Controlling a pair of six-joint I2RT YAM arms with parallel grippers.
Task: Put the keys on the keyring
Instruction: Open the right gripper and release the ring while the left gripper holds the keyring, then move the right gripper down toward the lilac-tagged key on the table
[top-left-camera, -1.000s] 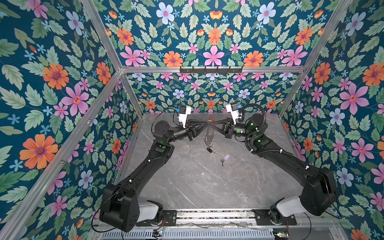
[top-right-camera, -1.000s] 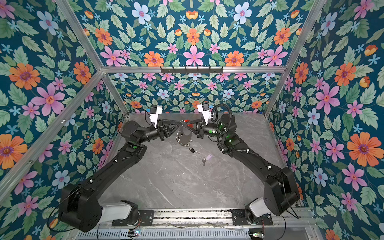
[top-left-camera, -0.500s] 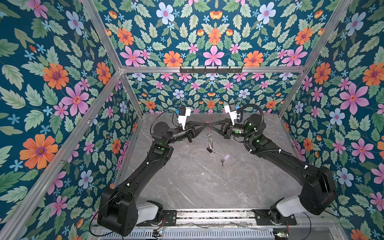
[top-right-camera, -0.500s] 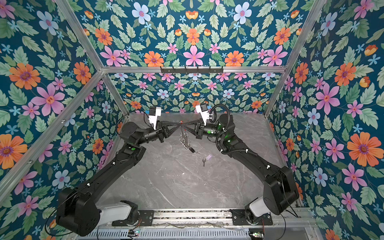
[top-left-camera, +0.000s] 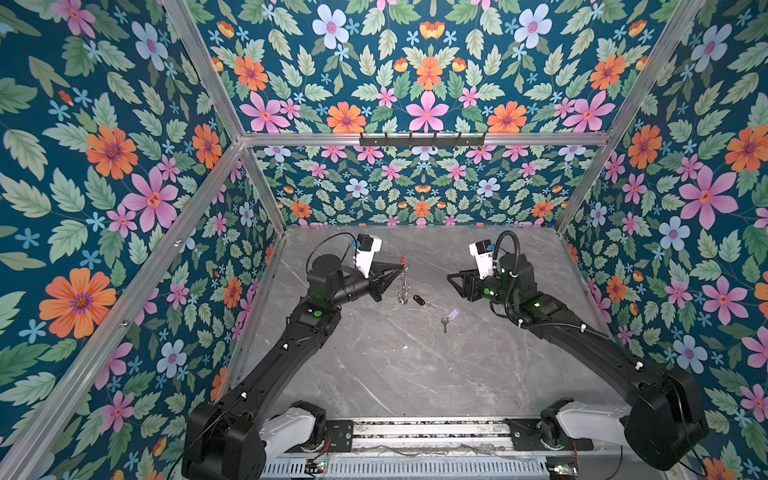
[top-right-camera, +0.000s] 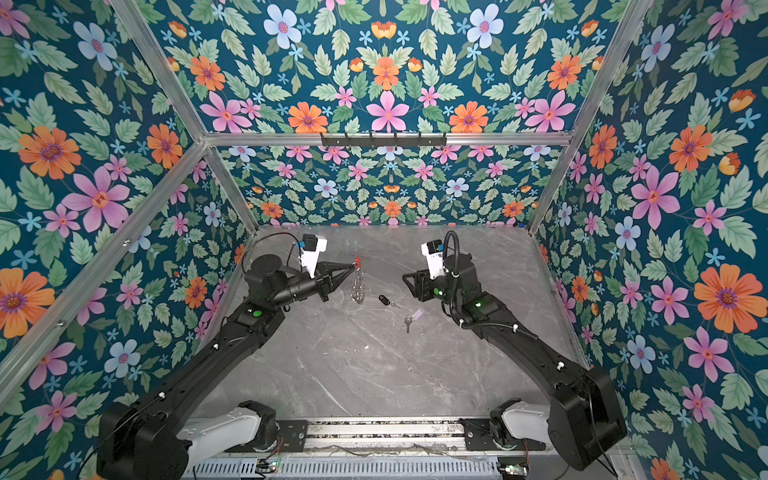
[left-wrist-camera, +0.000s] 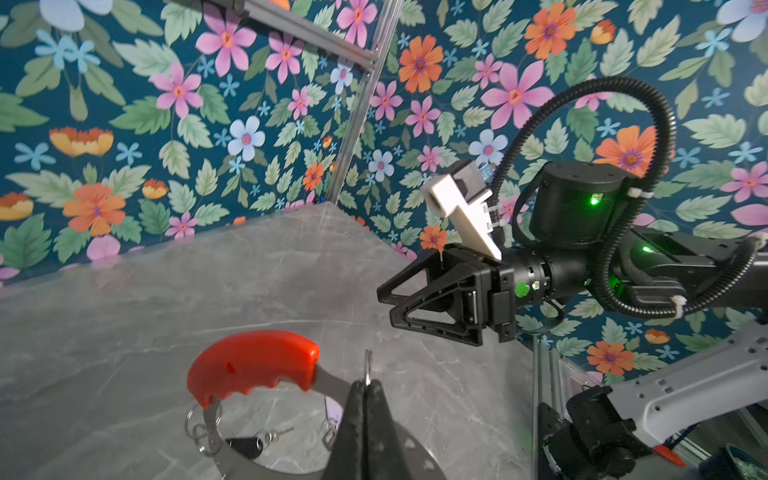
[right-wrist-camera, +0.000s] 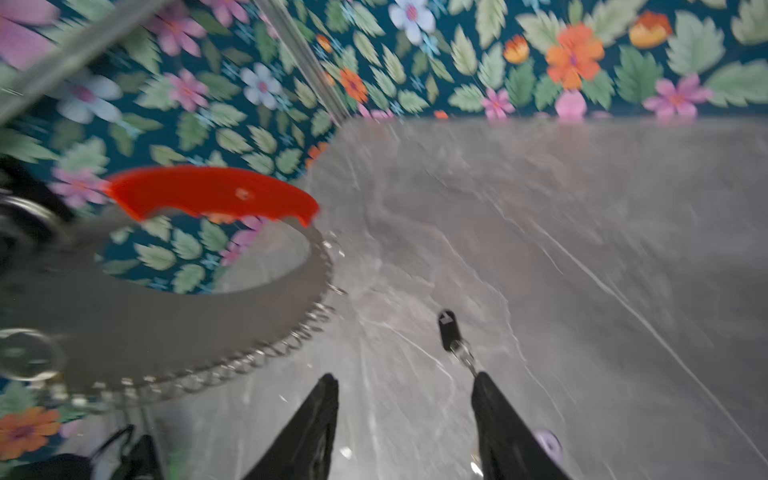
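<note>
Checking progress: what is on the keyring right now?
Only small silver rings on the keyring; black tag and lilac tag lie on the table. The left gripper, shut on it, covers one stretch.

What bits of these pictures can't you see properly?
- Right wrist view: motion blur smears the keyring, so its small rings cannot be counted.
- Right wrist view: the lilac key is mostly hidden behind the right end effector.
- Left wrist view: the bottom edge and the left end effector hide the keyring's lower part.
- Both top views: the black key is too small for detail.
</note>
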